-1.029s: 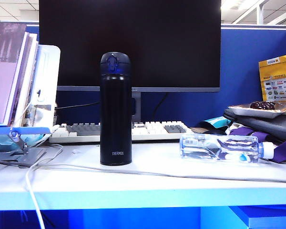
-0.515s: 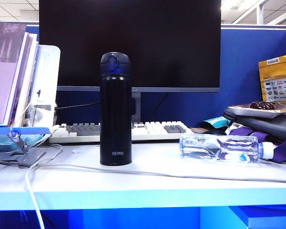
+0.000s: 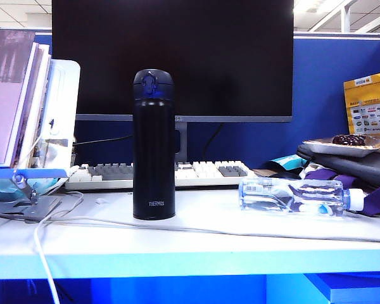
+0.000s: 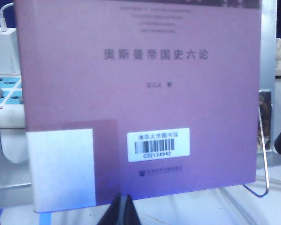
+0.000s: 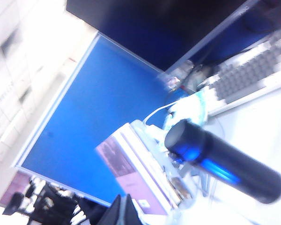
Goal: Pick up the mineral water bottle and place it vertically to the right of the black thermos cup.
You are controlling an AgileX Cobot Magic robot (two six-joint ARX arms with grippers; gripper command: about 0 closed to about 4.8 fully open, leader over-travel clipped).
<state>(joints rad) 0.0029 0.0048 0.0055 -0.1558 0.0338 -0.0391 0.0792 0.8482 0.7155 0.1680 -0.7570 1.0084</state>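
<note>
Nearest, my left gripper (image 4: pixel 123 209) shows its two dark fingertips pressed together with nothing between them, pointed at the front cover of a purple book (image 4: pixel 140 93) that stands upright in a metal bookstand (image 4: pixel 264 164). My right gripper (image 5: pixel 122 209) likewise has its tips together and empty; its camera sits tilted, looking toward the black thermos cup (image 5: pixel 225 166). Neither gripper appears in the exterior view. There, a white cable (image 3: pixel 177 227) trails across the front of the white desk (image 3: pixel 190 250). The black thermos cup (image 3: pixel 154 144) stands upright left of centre. The mineral water bottle (image 3: pixel 294 196) lies on its side well apart to the right, its cap pointing right. Behind them sit a keyboard (image 3: pixel 171 172) and then a dark monitor (image 3: pixel 172 57).
</note>
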